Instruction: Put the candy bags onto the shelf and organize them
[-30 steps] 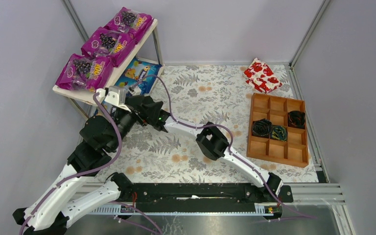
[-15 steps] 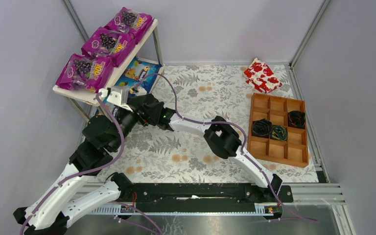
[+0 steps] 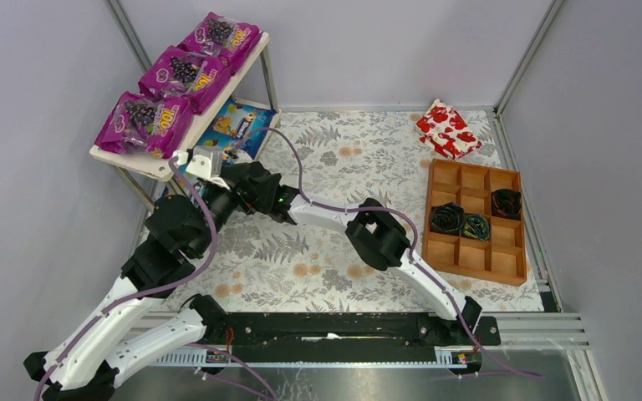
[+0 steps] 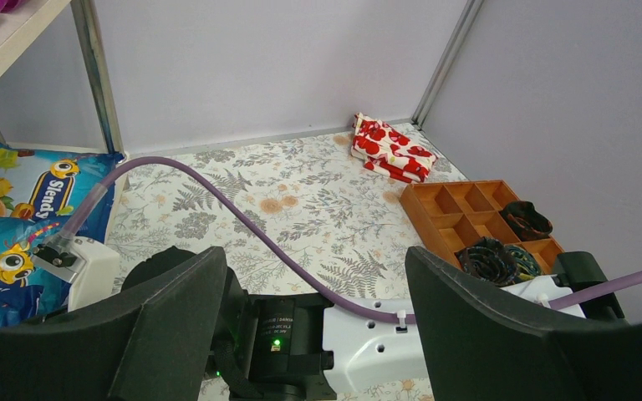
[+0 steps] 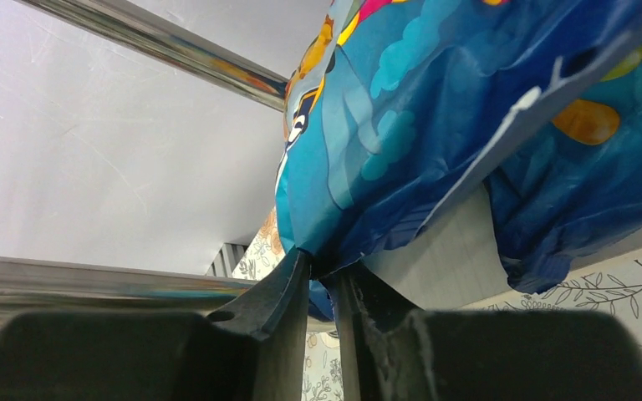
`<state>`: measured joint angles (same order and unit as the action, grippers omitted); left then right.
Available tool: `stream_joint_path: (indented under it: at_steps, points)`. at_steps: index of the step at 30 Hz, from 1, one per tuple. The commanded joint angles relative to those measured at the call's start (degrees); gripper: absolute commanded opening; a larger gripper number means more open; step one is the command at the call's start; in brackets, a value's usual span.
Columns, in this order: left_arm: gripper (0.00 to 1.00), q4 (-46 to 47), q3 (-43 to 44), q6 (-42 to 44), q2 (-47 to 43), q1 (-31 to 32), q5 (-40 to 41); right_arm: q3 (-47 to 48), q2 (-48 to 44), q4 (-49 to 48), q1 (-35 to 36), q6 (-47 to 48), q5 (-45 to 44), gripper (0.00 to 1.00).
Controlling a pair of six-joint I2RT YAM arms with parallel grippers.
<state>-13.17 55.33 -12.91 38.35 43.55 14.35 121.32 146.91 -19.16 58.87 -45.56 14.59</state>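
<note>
Three magenta-purple candy bags [image 3: 171, 71] lie in a row on the shelf's top board [image 3: 138, 160]. Blue candy bags [image 3: 236, 125] lie on the lower board; they also show in the left wrist view [image 4: 17, 221]. My right gripper [image 3: 207, 167] reaches under the top board. In the right wrist view it [image 5: 324, 276] is shut on the edge of a blue bag [image 5: 468, 100], which rests over the beige lower board [image 5: 443, 259]. My left gripper [image 4: 313, 322] is open and empty, hovering over the right forearm; it also shows in the top view [image 3: 230, 200].
A silver shelf leg [image 4: 96, 75] stands at the left. The red-and-white package [image 3: 447, 129] lies at the back right. The brown compartment tray [image 3: 474, 219] holds dark rolled items. Floral cloth [image 3: 343, 159] covers the table. The right arm's elbow [image 3: 376, 238] sits mid-table.
My right wrist has turned a little and its elbow has shifted right. My left arm has followed slightly right. The bags on top have not moved.
</note>
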Motion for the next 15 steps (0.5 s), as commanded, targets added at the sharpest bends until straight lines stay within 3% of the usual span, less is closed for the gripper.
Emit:
stream_joint_path:
  at_steps: [1,6,10,15]
  points:
    - [0.83,2.9,0.0,0.6,0.4,-0.2,0.5,0.1,-0.3,-3.5,0.9,-1.8,0.8,0.22]
    - [0.83,2.8,-0.1,0.7,1.1,-0.3,0.8,-0.6,-0.5,-1.9,0.0,-2.1,-1.3,0.25]
    - [0.83,2.8,-0.2,0.7,1.5,-0.3,0.9,-5.3,-1.5,-4.6,-1.3,-3.9,-0.6,0.34]
    - [0.83,2.7,-0.2,0.6,1.9,-0.2,1.0,-6.8,-3.9,-2.8,-1.5,0.9,2.0,0.44]
